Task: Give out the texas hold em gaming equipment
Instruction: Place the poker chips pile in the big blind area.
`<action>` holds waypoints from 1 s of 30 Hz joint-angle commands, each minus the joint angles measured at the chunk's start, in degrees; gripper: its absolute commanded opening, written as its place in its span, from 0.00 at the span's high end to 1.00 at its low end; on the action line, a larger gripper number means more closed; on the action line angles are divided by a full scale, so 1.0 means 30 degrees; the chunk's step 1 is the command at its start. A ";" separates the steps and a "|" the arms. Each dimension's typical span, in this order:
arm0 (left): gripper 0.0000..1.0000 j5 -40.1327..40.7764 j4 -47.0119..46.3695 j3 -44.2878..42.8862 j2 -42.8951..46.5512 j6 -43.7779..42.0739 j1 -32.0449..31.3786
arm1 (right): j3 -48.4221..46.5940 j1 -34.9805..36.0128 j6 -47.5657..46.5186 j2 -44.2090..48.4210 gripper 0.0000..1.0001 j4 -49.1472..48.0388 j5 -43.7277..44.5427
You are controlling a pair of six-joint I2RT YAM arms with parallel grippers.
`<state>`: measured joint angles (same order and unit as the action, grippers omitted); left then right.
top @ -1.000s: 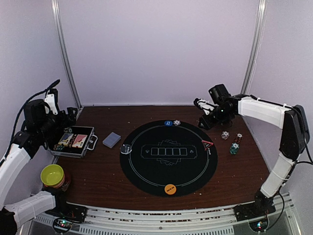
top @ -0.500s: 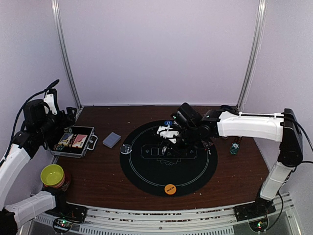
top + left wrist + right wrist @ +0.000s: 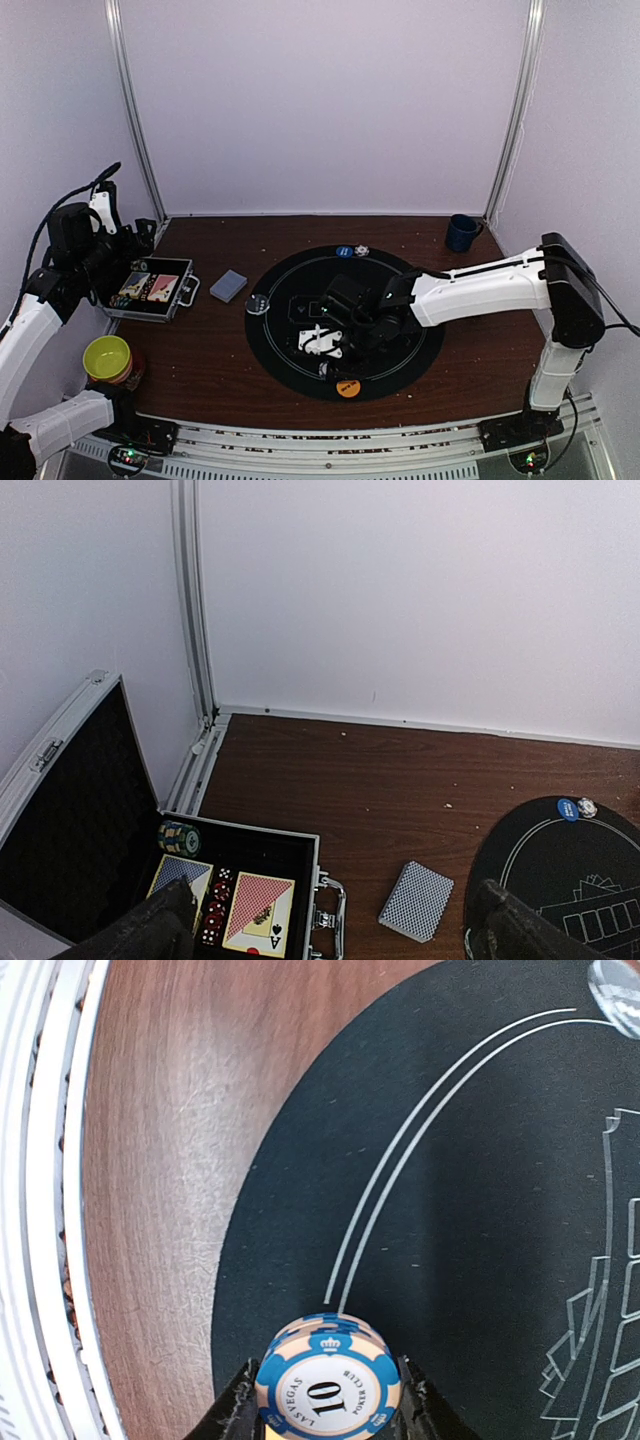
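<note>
Right wrist view first: the right gripper point(image 3: 328, 1405) is pinching a blue-and-cream poker chip point(image 3: 328, 1378) marked 10, with a finger against each side of it. I cannot tell whether more chips sit under it. It hangs over the edge of the round black mat point(image 3: 480, 1210), close to where the mat meets the brown table point(image 3: 160, 1160).

From above, that gripper is low over the near-left part of the mat, just behind the orange button point(image 3: 348, 386).

The left gripper point(image 3: 332, 905) has its jaws spread wide with nothing between them. It hovers over the open metal case point(image 3: 70, 820), which holds cards, dice and chips.

A deck of grey-blue-backed cards point(image 3: 416, 915) lies flat on the wood between the case and the mat. At the mat's far edge a blue button point(image 3: 344, 251) and a small pale chip point(image 3: 361, 250) sit side by side.

Off to the sides are a yellow-green bowl point(image 3: 107, 356) at the near left and a dark blue cup point(image 3: 462, 232) in the far right corner.
</note>
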<state>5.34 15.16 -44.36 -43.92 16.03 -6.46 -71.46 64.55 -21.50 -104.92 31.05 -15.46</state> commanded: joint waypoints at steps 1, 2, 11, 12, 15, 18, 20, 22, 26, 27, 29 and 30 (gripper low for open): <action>0.02 0.0064 -0.0336 -0.0272 0.0064 -0.0026 0.0163 | 0.0145 0.0456 -0.0481 -0.0361 0.66 -0.0589 0.0263; 0.02 0.0064 -0.0340 -0.0272 0.0078 -0.0039 0.0176 | 0.0152 0.0506 -0.0455 -0.0453 0.66 -0.0701 0.0262; 0.02 0.0064 -0.0336 -0.0272 0.0051 -0.0025 0.0205 | -0.0018 0.0880 -0.0477 -0.1328 0.66 -0.0714 0.0086; 0.02 0.0072 -0.0343 -0.0272 0.0051 -0.0039 0.0192 | -0.0026 0.0929 -0.0506 -0.1387 0.66 -0.0726 0.0086; 0.02 0.0064 -0.0342 -0.0272 0.0050 -0.0027 0.0191 | -0.0039 0.0971 -0.0510 -0.1471 0.66 -0.0799 0.0115; 0.02 0.0061 -0.0336 -0.0272 0.0043 -0.0019 0.0198 | -0.0055 0.1031 -0.0481 -0.1522 0.66 -0.0863 0.0091; 0.02 0.0064 -0.0339 -0.0272 0.0051 -0.0035 0.0192 | -0.0069 0.1064 -0.0481 -0.1544 0.66 -0.0909 0.0088; 0.02 0.0064 -0.0337 -0.0272 0.0050 -0.0041 0.0190 | -0.0109 0.1112 -0.0455 -0.1631 0.66 -0.0894 0.0114; 0.02 0.0093 -0.0339 -0.0272 0.0051 -0.0039 0.0190 | -0.0143 0.1199 -0.0474 -0.1748 0.66 -0.0872 0.0145; 0.02 0.0094 -0.0336 -0.0272 0.0065 -0.0034 0.0190 | -0.0166 0.1214 -0.0480 -0.1780 0.65 -0.0837 0.0167; 0.02 0.0086 -0.0336 -0.0272 0.0069 -0.0035 0.0190 | -0.0152 0.1196 -0.0510 -0.1836 0.65 -0.0801 0.0245; 0.02 0.0093 -0.0339 -0.0272 0.0071 -0.0037 0.0190 | -0.0145 0.1195 -0.0525 -0.1846 0.64 -0.0817 0.0260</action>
<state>5.37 15.14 -44.36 -43.92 16.03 -6.46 -70.98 67.75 -22.63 -109.47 29.17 -15.40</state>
